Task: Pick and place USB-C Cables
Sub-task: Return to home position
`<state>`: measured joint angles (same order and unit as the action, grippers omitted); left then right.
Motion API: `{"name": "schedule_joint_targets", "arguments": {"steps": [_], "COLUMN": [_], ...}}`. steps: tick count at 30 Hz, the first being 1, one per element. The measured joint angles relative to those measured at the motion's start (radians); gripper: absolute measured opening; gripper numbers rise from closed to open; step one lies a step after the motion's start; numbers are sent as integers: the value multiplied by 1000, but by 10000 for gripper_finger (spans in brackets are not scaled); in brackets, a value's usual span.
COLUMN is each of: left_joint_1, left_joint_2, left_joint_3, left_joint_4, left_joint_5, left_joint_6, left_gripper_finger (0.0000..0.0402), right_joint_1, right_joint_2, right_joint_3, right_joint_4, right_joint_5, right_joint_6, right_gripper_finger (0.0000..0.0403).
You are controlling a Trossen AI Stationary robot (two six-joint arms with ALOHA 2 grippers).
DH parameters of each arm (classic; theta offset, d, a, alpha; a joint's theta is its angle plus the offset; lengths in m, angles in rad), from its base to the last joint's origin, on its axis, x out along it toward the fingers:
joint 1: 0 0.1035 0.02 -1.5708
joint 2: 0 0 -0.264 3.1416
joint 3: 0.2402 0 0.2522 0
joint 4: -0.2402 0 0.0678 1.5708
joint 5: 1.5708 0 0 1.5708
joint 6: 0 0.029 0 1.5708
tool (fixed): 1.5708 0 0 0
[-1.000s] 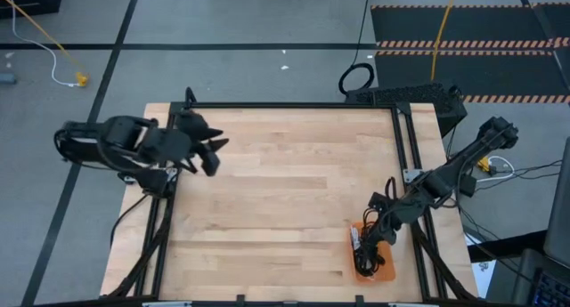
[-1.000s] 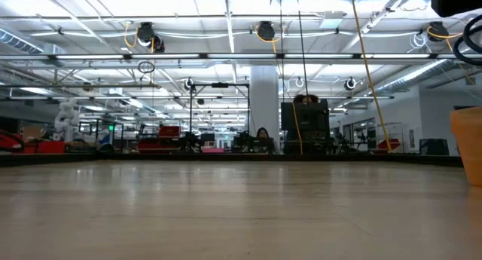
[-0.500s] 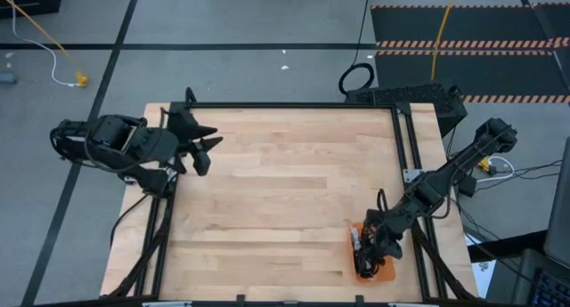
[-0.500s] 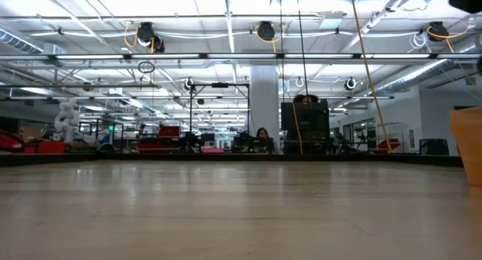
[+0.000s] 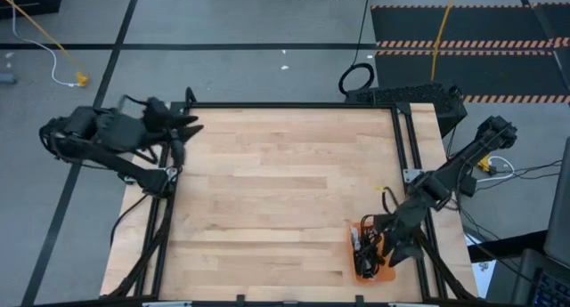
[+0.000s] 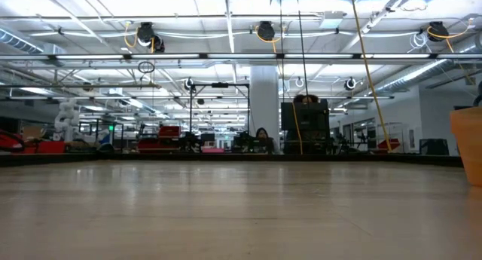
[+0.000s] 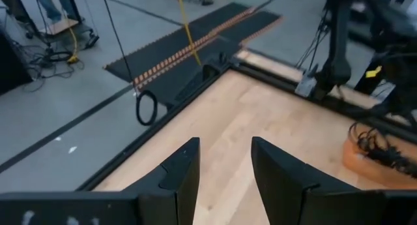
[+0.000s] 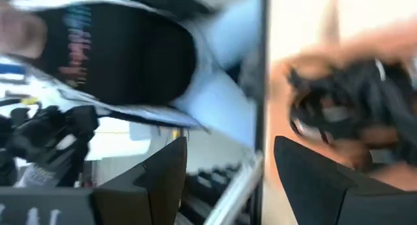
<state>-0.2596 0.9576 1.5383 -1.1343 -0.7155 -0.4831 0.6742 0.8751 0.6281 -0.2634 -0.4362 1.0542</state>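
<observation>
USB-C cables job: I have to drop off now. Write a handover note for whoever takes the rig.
Left gripper: open, empty, at the top-left corner of the table in the high view.
Right gripper: open, empty, at the orange bin by the lower right edge.
USB-C cables: dark bundles heaped in the bin; the count cannot be told. None shows on the table top.
Done: picking and placing looks finished.
Left: probably only parking both arms.

High camera looked straight down on the whole tabletop (image 5: 285, 178). Low camera sat at tabletop height, facing level into the room. Left wrist camera looked from 10 o'clock toward the orange bin (image 7: 361, 163) at 5 o'clock; right wrist camera sat close beside it. All four shared the bin.
</observation>
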Motion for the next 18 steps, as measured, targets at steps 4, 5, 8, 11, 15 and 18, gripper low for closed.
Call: {"name": "schedule_joint_targets", "arguments": {"steps": [4, 5, 8, 11, 15, 18], "left_joint_1": [0, 0, 0, 0, 0, 0], "left_joint_2": [-73, -90, -123, -127, -120, -122], "left_joint_3": [0, 0, 1, -11, -100, -213], "left_joint_4": [-14, -30, -90, -120, -91, -37], "left_joint_5": [-1, -8, -48, -72, -73, -89], "left_joint_6": [-5, -14, -68, -110, -110, -118], "left_gripper_finger": [141, 141, 141, 141, 141, 141], "right_joint_1": [-17, -23, -40, -59, -85, -108], "right_joint_2": [-88, -109, -160, -200, -237, -257], "right_joint_3": [0, 0, 0, 0, 0, 0], "right_joint_4": [1, -8, -10, -10, -11, -11], "right_joint_5": [110, 141, 249, 365, 487, 567], "right_joint_6": [-141, -187, -335, -479, -620, -680], "right_gripper_finger": [223, 223, 223, 223, 223, 223]}}
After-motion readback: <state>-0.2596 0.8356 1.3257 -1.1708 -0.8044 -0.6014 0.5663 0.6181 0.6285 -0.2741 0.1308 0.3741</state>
